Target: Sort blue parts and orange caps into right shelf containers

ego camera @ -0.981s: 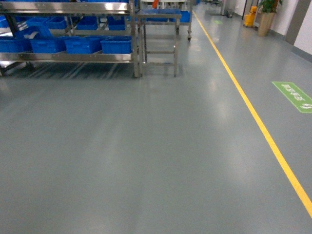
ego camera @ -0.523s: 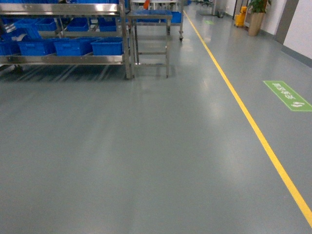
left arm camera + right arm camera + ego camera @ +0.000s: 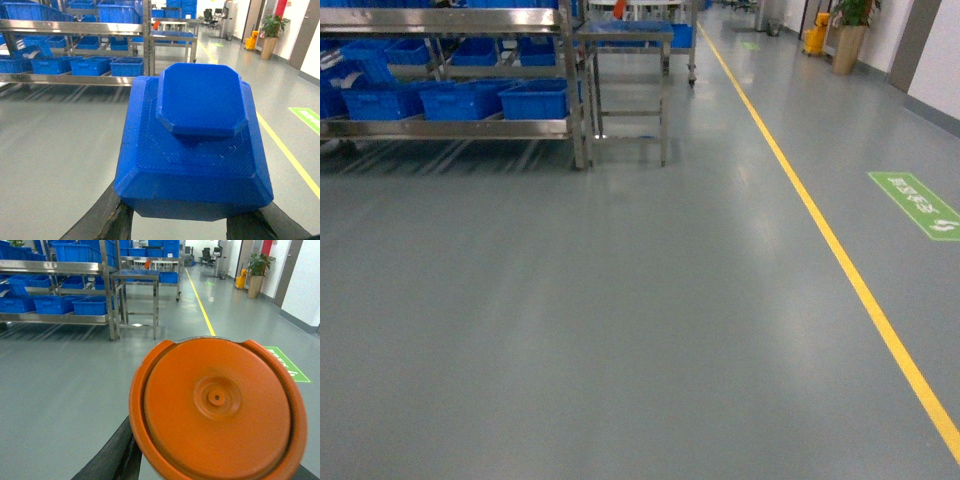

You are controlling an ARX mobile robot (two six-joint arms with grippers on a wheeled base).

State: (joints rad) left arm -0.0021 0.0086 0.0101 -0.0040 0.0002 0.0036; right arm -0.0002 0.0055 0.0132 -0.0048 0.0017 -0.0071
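A chunky blue part (image 3: 195,145) with a raised octagonal top fills the left wrist view, and my left gripper (image 3: 185,224) is shut on it, dark fingers (image 3: 117,220) showing at its lower corners. In the right wrist view my right gripper (image 3: 215,471) is shut on a round orange cap (image 3: 217,407). The shelf (image 3: 450,127) stands far off at the upper left of the head view, with blue containers (image 3: 535,98) on its lower level. It also shows as shelf (image 3: 75,27) and shelf (image 3: 55,267). Neither gripper appears in the head view.
A small steel table (image 3: 625,35) stands just right of the shelf. A yellow floor line (image 3: 840,260) runs along the right, with a green floor sign (image 3: 920,203) beyond it. A potted plant (image 3: 848,35) and a yellow bucket stand far back. Grey floor lies between me and the shelf.
In the head view the shelf and table have slid to the left, and the yellow line has shifted left as well; the base has moved across the floor.
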